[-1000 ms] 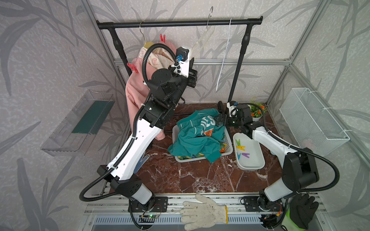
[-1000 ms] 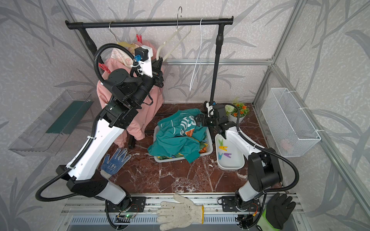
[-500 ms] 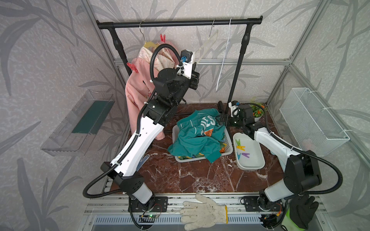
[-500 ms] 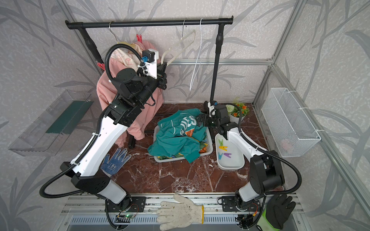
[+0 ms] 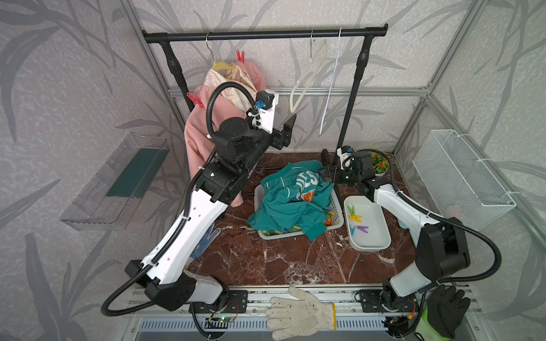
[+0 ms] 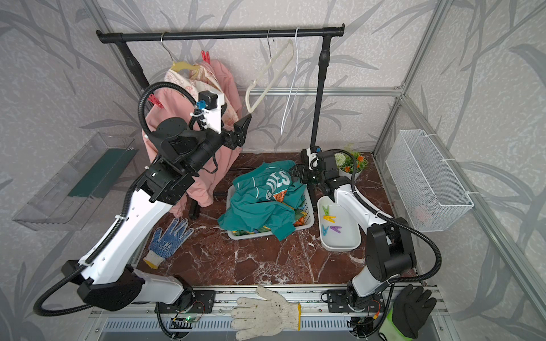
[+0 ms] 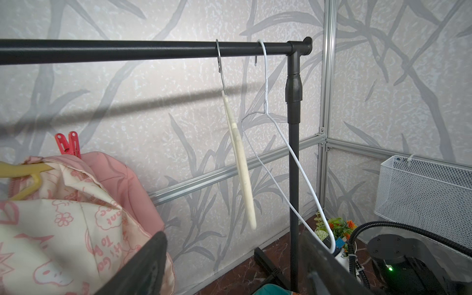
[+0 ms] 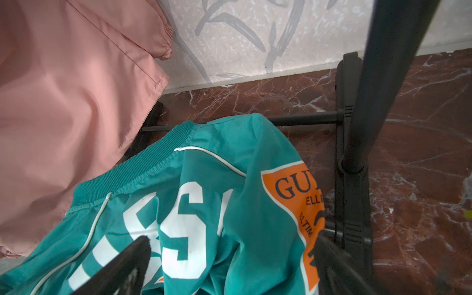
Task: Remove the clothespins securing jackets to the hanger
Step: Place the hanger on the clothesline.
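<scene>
**Two red pegs on the pink jacket; both grippers spread and empty**

The left gripper (image 7: pixel 232 237) is raised just right of the pink jacket (image 5: pixel 196 141), jaws spread, nothing between them. That jacket hangs on a yellow hanger (image 5: pixel 222 65) at the left of the rail (image 5: pixel 266 34). A red peg (image 5: pixel 240 56) clips its far shoulder, a second red peg (image 5: pixel 195 100) its left shoulder. The right gripper (image 8: pixel 231 240) sits low over the teal jacket (image 5: pixel 283 203) in the white basket (image 5: pixel 339 215), jaws spread; contact cannot be told. Four pegs (image 5: pixel 355 218) lie in the white tray (image 5: pixel 372 236), right of the basket.
</scene>
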Tool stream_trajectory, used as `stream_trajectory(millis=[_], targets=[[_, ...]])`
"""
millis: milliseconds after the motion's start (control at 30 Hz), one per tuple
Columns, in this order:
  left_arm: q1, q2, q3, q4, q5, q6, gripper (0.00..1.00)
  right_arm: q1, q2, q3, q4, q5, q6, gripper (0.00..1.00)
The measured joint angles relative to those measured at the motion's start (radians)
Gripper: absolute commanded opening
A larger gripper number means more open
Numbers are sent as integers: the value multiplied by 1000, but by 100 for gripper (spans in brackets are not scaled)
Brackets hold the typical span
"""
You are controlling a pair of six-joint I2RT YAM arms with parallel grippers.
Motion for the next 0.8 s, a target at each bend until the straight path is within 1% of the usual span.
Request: stream_trajectory(millis=[167,333,500,600,667,733,767,800], targets=[[-7,-120,-158,-7,-47,-36,83,-2,69,78,-5,5,2,99],[-8,-210,-334,-68,-128,-124,83,-2,154,139,-27,47,11,99],[-13,-253,-497,-148,-176,-238,83,6,240,188,-68,76,19,99],[-21,-258,-569,-195,-191,-306,83,19,288,233,-90,91,22,100],[-27,-257,-602,-228,-197,-349,83,32,314,264,-109,98,23,97],[-31,-257,-627,-260,-198,-396,82,41,338,290,-117,99,26,90],[-31,-257,-635,-272,-198,-415,82,44,344,293,-118,98,29,84],[-32,-256,-644,-285,-198,-436,82,48,347,293,-120,96,32,77]])
